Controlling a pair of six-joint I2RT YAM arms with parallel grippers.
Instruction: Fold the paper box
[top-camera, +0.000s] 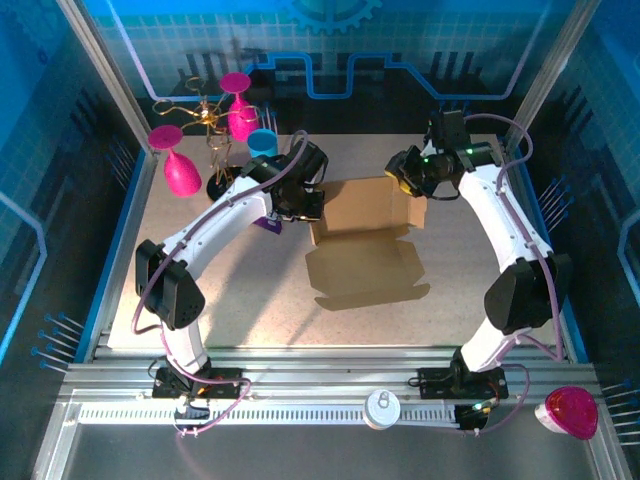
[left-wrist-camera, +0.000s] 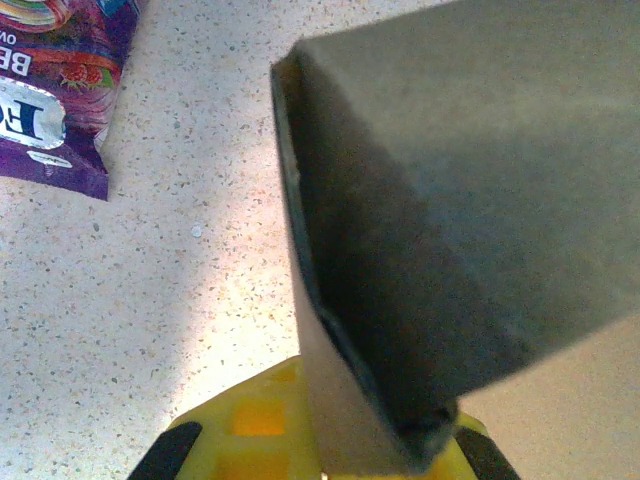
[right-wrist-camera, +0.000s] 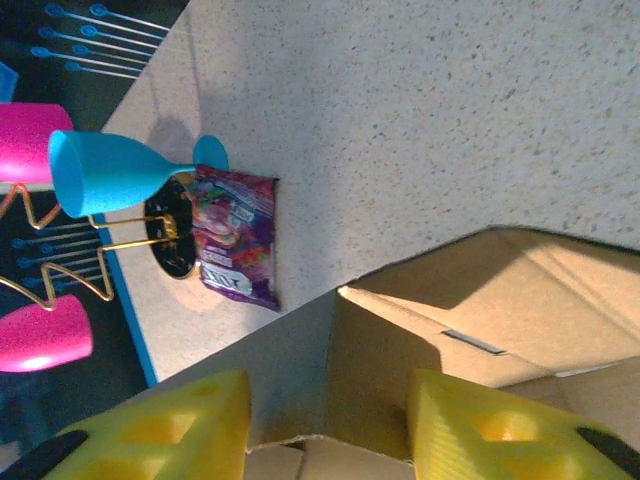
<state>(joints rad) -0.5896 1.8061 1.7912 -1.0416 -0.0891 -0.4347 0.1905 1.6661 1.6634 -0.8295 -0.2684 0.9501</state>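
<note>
The box (top-camera: 365, 245) sits in the middle of the bench (top-camera: 220, 290), and I'd call it about half made. The far part has its walls standing, so there is a shallow tray shape back there. The big front panel (top-camera: 365, 275) with its tabs lies flat, spread toward the near edge.

The left tool (top-camera: 300, 205) is at the box's left wall. Seen from its wrist, the left tool (left-wrist-camera: 350, 445) is clenched on the edge of a raised cardboard panel (left-wrist-camera: 450, 200).

The right tool (top-camera: 408, 180) is at the far right corner. From its wrist, the right tool (right-wrist-camera: 330, 420) has its fingers apart, astride the top of a wall (right-wrist-camera: 500, 300) and not squeezing it.

A purple snack packet (right-wrist-camera: 235, 245) lies on the bench just left of the box.

To my eye, what's left is securing the side walls, then bringing the front panel over and tucking it in.
</note>
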